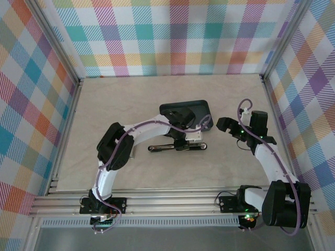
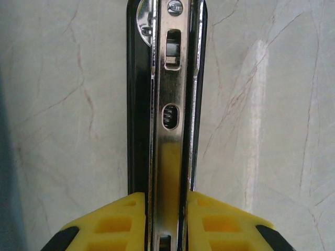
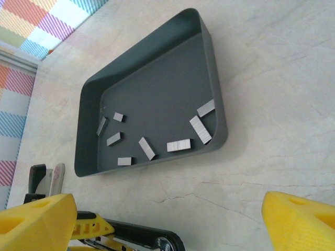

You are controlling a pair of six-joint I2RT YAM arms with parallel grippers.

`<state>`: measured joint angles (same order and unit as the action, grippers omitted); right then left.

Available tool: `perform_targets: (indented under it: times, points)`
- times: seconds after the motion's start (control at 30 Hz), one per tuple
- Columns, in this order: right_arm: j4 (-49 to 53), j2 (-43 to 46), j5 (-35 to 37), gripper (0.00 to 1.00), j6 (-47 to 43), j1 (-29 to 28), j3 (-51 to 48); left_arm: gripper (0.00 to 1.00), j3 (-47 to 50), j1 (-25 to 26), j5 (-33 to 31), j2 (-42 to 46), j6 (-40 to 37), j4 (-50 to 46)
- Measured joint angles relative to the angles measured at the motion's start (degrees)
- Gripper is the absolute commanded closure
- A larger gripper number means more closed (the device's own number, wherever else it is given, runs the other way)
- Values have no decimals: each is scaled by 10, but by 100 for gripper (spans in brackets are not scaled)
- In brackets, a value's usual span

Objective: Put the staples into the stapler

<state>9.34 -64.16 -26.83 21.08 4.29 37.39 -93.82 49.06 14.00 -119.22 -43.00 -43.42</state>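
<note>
Right gripper (image 3: 167, 209) hangs empty, jaws spread wide, just outside the short end wall of the tray (image 3: 152, 57) that faces it, looking down into the tray. All the staples (image 3: 179, 145) lie loose on the tray floor. Most are gathered along one long wall and a few sit toward one end, apart from one another and at mixed angles.

The stapler (image 2: 167, 130) rests on the table just outside that long wall, its long axis running with the tray's long side. The left gripper (image 2: 167, 230) is clamped across its bright metal rail, a yellow finger (image 2: 120, 222) pressed to each flank.

So the pick looks to fall to the right arm, which is the free one and the nearer to the strips: forward over the wall and down. The strip nearest the wall's middle lies almost parallel to it (its neighbours are skewed), so the wrist would likely need turning until the fingers close across the strip's short width. Whether the stapler's channel stands open to receive it, I cannot tell.
</note>
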Motion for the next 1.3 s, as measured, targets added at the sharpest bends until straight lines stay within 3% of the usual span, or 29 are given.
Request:
perform_targets:
  times: [0.33,0.73,0.9,1.1,1.3]
  points:
    - [6,7,9,9,5,3,-6,95,-47,28,5,-50,19,-21]
    - [11,10,9,9,5,3,-11,51,-84,32,9,-63,46,-31]
    - [10,10,7,9,5,3,-11,44,-99,32,20,-63,66,-33]
    - [4,10,-11,10,10,3,-11,41,-105,12,18,-29,142,-48]
    - [-10,9,-27,11,12,-6,-11,37,-105,-67,-35,74,269,-78]
